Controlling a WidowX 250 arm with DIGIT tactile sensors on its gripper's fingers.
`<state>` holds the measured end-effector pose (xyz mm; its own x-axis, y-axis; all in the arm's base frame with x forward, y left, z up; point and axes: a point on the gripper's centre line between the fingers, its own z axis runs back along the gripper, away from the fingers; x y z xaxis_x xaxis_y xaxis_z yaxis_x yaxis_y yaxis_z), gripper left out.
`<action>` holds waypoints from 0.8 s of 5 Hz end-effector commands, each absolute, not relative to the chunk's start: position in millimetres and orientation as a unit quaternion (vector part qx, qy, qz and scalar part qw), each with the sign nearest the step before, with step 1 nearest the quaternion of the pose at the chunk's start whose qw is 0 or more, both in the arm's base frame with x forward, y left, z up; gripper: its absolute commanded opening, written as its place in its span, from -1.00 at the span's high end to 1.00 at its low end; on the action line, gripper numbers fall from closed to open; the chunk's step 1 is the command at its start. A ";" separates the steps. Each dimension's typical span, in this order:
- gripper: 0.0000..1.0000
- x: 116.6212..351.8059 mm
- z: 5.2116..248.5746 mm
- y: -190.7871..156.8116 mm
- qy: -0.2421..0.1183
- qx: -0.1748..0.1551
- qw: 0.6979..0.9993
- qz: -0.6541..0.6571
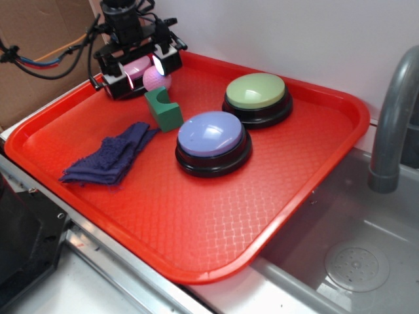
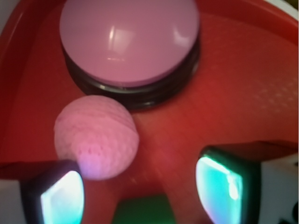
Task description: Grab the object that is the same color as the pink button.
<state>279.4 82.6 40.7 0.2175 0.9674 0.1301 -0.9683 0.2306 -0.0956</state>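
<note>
The small pink dimpled ball (image 2: pixel 96 137) lies on the red tray, just in front of the pink button (image 2: pixel 128 39), a big smooth pink dome on a black base. In the exterior view the ball (image 1: pixel 157 80) sits at the tray's far left corner under my gripper (image 1: pixel 145 70), and the pink button (image 1: pixel 134 68) is mostly hidden behind the fingers. My gripper (image 2: pixel 142 191) is open; the ball rests near the left fingertip (image 2: pixel 63 198), with the jaws wide apart and nothing clamped between them.
A green notched block (image 1: pixel 163 109) stands right beside the ball. A lavender-blue button (image 1: pixel 213 140) and a green button (image 1: pixel 257 97) occupy the tray's middle. A dark blue cloth (image 1: pixel 111 157) lies at left. The tray rim (image 1: pixel 314 190) borders a sink with a grey faucet (image 1: pixel 393 124).
</note>
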 end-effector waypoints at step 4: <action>1.00 286.2 32.1 112.9 -0.113 -0.004 0.812 0.573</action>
